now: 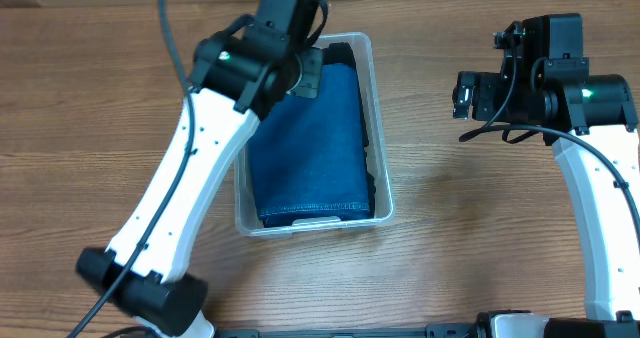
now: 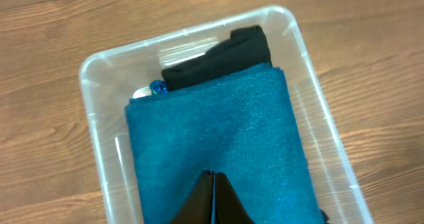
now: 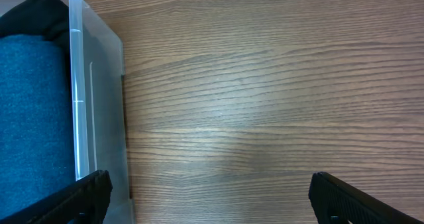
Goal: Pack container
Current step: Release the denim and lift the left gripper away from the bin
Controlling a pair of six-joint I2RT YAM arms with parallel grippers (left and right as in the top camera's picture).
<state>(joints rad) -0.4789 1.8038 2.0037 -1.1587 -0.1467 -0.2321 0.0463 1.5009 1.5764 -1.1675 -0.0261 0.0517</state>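
Note:
The clear plastic container (image 1: 378, 118) sits at mid-table, holding a folded blue cloth (image 1: 310, 148) over a black garment (image 2: 225, 52). It also shows in the left wrist view (image 2: 93, 118) and the right wrist view (image 3: 86, 105). My left gripper (image 2: 213, 176) is shut and empty, hovering over the blue cloth (image 2: 218, 131) near the container's far end. My right gripper (image 3: 211, 197) is open and empty above bare table, to the right of the container.
The wooden table (image 1: 470, 228) surrounds the container. A small blue-and-white item (image 2: 154, 88) lies in the container beside the black garment.

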